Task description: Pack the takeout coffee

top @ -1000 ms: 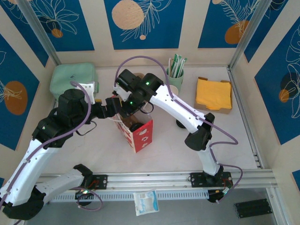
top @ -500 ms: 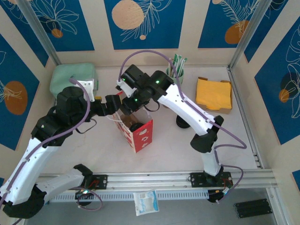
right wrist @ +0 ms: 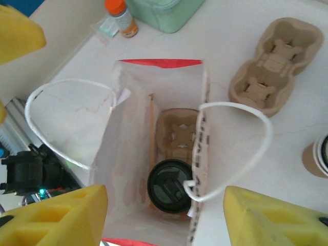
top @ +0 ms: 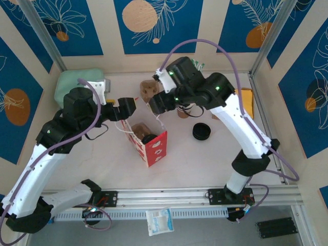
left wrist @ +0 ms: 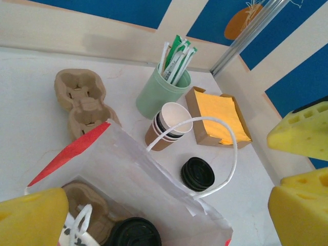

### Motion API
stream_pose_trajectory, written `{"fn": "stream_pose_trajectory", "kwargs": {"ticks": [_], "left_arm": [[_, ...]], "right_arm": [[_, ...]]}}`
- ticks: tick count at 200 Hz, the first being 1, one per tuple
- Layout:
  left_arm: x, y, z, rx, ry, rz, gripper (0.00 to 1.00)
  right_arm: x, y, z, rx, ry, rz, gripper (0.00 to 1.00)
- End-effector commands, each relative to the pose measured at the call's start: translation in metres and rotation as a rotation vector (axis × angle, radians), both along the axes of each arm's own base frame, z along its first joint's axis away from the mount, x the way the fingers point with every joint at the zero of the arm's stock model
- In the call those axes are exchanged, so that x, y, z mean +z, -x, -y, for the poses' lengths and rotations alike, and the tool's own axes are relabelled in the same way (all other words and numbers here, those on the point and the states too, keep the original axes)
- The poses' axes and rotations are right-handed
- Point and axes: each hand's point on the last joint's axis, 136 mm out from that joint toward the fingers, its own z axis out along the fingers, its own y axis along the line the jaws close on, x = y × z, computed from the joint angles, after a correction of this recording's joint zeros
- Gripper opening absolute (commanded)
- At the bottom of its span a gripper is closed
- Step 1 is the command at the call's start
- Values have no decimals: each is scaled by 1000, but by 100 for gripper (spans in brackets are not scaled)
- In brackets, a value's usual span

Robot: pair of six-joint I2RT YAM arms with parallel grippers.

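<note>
Black-lidded coffee cup [right wrist: 169, 187], red-and-white bag [top: 157, 146], orange napkins [left wrist: 220, 118], green holder [left wrist: 159, 98]

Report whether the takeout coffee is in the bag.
In: the takeout coffee, black lid up, sits at the bottom of the open paper bag.

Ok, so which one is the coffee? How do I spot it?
Find the red and white bag standing mid-table. Look down inside: the coffee sits at the bottom, with a cardboard tray. It is the only cup wearing a black lid; the stacked cups outside are lidless, and the loose lids sit on no cup.
</note>
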Motion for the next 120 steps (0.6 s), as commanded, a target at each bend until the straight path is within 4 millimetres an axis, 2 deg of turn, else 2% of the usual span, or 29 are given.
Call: {"fn": "stream_pose_trajectory", "kwargs": {"ticks": [1, 45, 79, 120], "left_arm": [[21, -1, 13, -59, 46, 50, 99], [28, -14, 40, -116, 81, 53, 99], [35, -21, 69, -176, 87, 66, 99], [36, -23, 111, -249, 52, 84, 99]], "right_arm": [[7, -2, 14, -48, -80, -29, 63], [1, -18, 69, -206, -226, -92, 68], [-21, -40, 125, -381, -327, -154, 70], [-52, -61, 179, -556, -443, -242, 71]]}}
